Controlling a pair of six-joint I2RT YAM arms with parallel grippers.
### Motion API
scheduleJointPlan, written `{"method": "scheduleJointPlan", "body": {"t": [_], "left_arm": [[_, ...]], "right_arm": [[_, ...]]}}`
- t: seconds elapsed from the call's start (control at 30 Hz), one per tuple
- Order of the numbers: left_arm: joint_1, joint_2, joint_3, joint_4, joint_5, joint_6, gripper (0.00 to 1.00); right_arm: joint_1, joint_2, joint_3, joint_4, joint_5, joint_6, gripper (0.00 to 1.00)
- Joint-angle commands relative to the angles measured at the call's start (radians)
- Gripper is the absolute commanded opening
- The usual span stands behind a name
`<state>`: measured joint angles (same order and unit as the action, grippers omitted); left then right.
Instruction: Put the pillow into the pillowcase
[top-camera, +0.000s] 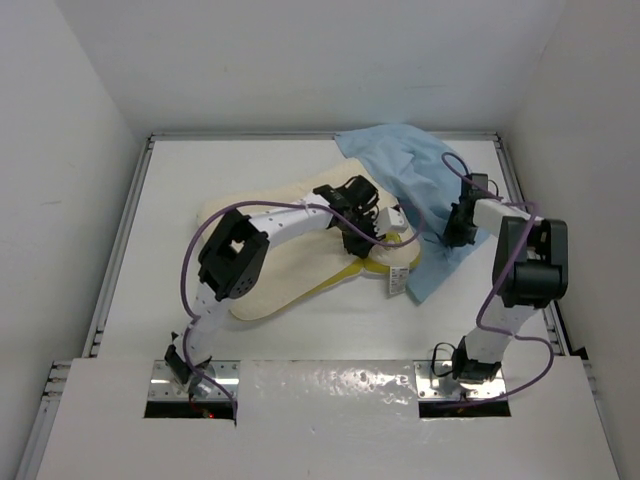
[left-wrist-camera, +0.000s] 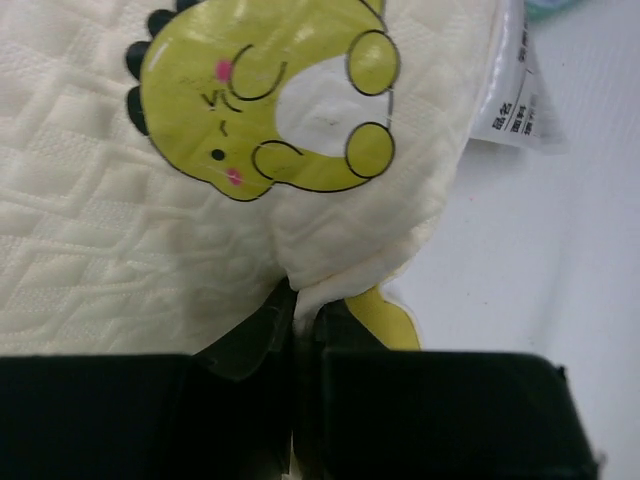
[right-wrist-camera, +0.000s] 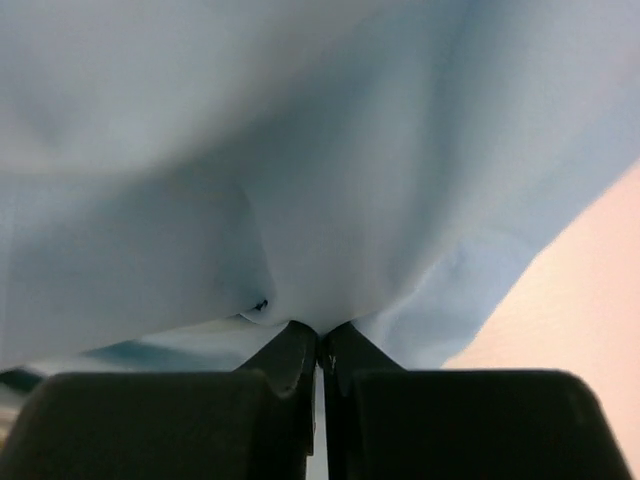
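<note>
The cream-white textured pillow (top-camera: 290, 250) lies across the middle of the table, its yellow edge band at the front right. In the left wrist view it fills much of the frame (left-wrist-camera: 120, 230), with a yellow cartoon logo (left-wrist-camera: 270, 100) and a white tag (left-wrist-camera: 515, 95). My left gripper (top-camera: 357, 238) (left-wrist-camera: 305, 300) is shut on a fold of the pillow's cover near that logo. The light blue pillowcase (top-camera: 415, 175) lies at the back right, overlapping the pillow's right end. My right gripper (top-camera: 462, 225) (right-wrist-camera: 322, 335) is shut on the pillowcase fabric (right-wrist-camera: 300, 150).
The white table (top-camera: 180, 180) has raised rails along its left, back and right edges. White walls stand around it. Purple cables loop from both arms. The arm bases sit at the near edge.
</note>
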<state>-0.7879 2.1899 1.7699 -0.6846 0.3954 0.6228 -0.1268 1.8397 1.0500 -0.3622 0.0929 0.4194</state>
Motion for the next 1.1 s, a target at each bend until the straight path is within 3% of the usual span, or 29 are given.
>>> {"method": "scheduleJointPlan", "body": {"t": [0.0, 0.2, 0.3, 0.57, 0.63, 0.7, 0.73, 0.8, 0.87, 0.93, 1.07], "left_arm": [[0.018, 0.088, 0.040, -0.039, 0.020, -0.095, 0.00], [0.055, 0.047, 0.374, -0.122, 0.045, -0.209, 0.00], [0.061, 0.019, 0.456, -0.139, 0.026, -0.207, 0.00], [0.047, 0.021, 0.406, -0.142, 0.011, -0.150, 0.00], [0.029, 0.031, 0.344, -0.127, -0.035, -0.077, 0.00], [0.026, 0.045, 0.274, -0.121, -0.035, -0.040, 0.00], [0.026, 0.063, 0.258, -0.106, -0.035, -0.041, 0.00], [0.026, 0.082, 0.249, -0.093, -0.036, -0.044, 0.00], [0.026, 0.097, 0.258, -0.082, -0.035, -0.044, 0.00], [0.026, 0.093, 0.279, -0.084, -0.039, -0.040, 0.00], [0.026, 0.076, 0.278, -0.122, -0.067, -0.008, 0.00]], "right_arm": [[-0.002, -0.120, -0.039, -0.061, -0.024, -0.010, 0.00], [0.021, -0.339, -0.030, -0.199, -0.128, 0.001, 0.00], [0.059, -0.393, -0.028, -0.280, -0.157, 0.005, 0.00], [0.119, -0.483, -0.082, -0.418, -0.237, 0.028, 0.01], [0.119, -0.528, -0.074, -0.457, -0.217, 0.032, 0.10], [0.118, -0.549, -0.048, -0.484, -0.197, 0.019, 0.39], [0.119, -0.566, -0.042, -0.492, -0.185, 0.012, 0.50], [0.119, -0.573, -0.044, -0.466, -0.138, -0.017, 0.58], [0.119, -0.557, -0.057, -0.379, -0.127, -0.050, 0.56], [0.118, -0.522, -0.119, -0.208, -0.146, -0.082, 0.42], [0.118, -0.435, -0.111, -0.067, -0.118, -0.113, 0.34]]}}
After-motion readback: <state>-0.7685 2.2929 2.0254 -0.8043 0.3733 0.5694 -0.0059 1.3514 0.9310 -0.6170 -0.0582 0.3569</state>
